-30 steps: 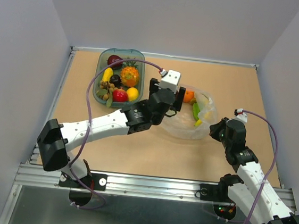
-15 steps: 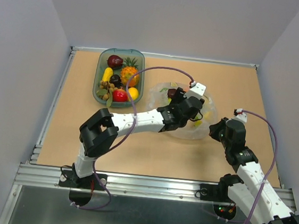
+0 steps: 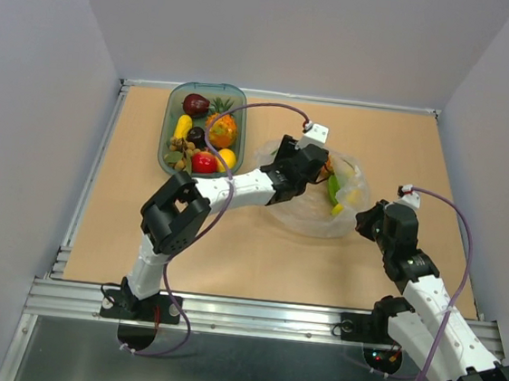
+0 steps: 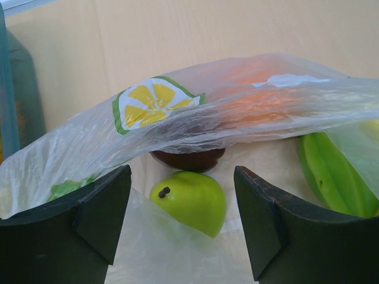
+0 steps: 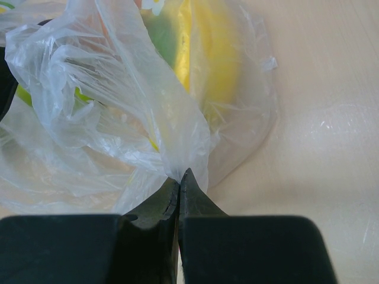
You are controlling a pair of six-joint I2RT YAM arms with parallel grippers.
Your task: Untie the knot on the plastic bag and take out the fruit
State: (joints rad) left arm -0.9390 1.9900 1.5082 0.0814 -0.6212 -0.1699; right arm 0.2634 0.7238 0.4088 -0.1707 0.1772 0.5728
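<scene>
Plastic bag (image 5: 118,100) open: your right tool (image 5: 179,184) pinches its edge; advance your spread, empty left tool (image 4: 182,198) onto its green apple (image 4: 192,204).

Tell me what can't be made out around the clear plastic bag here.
- Dark brown fruit: left wrist view, mostly under a fold of the clear crinkly plastic bag; kind unclear.
- Orange fruit: same view, blurred through the plastic.
- Knot: no view picks it out from the crumpled plastic.
</scene>
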